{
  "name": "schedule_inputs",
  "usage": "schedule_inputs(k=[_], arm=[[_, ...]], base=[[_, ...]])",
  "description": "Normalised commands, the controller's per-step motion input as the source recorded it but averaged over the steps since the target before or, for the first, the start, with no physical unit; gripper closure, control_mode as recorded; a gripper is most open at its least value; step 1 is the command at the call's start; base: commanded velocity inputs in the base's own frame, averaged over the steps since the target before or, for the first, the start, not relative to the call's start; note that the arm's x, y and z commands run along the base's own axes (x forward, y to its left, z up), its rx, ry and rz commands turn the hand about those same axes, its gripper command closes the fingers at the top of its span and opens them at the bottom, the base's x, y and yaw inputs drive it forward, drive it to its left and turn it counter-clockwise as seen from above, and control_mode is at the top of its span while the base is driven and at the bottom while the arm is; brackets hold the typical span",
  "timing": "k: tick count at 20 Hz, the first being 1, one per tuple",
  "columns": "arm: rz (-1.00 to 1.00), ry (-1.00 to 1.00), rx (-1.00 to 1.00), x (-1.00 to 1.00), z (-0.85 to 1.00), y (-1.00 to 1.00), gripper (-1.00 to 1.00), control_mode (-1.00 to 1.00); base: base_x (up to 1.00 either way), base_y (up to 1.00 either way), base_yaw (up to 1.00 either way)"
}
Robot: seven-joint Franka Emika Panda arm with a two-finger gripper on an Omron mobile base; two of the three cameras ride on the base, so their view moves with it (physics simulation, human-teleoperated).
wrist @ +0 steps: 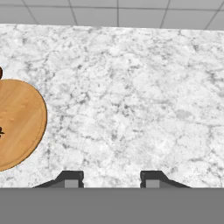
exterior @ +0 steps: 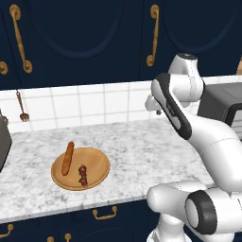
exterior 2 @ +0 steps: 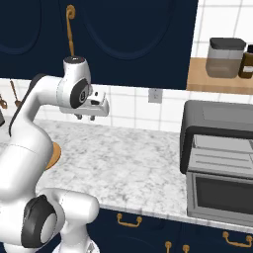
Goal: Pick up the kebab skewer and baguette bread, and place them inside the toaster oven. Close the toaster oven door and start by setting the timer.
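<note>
A round wooden plate (exterior: pixel 97 163) lies on the marble counter, left of the arm. On it rest the orange-brown baguette bread (exterior: pixel 68 158) and the shorter kebab skewer (exterior: pixel 83 175) with dark red chunks. My gripper (exterior 2: pixel 85 117) hangs high above the middle of the counter, open and holding nothing. In the hand view the gripper (wrist: pixel 111 180) points at bare marble, with the plate (wrist: pixel 19 127) at the left edge. The toaster oven (exterior 2: pixel 217 118) stands at the right. The toaster oven door (exterior 2: pixel 222 195) looks folded down, with a grey rack showing behind it.
A grey lidded canister (exterior 2: pixel 225 57) and a dark bottle (exterior 2: pixel 246 62) sit on a wooden shelf above the oven. A fork-like utensil (exterior: pixel 21 108) hangs on the tiled wall. A dark appliance (exterior: pixel 4 142) stands at the counter's left end. Navy cabinets hang overhead.
</note>
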Motion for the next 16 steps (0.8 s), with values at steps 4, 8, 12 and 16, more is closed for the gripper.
schedule_inputs(k=[4,8,12,16], arm=[[0.00,0.00,0.00,0.00,0.00,0.00,-1.00,1.00],[0.00,0.00,0.00,0.00,0.00,0.00,-1.00,1.00],[0.00,0.00,0.00,0.00,0.00,0.00,-1.00,1.00],[0.00,0.00,0.00,0.00,0.00,0.00,-1.00,1.00]], base=[[0.00,0.00,0.00],[0.00,0.00,0.00],[0.00,0.00,0.00],[0.00,-0.17,0.00]])
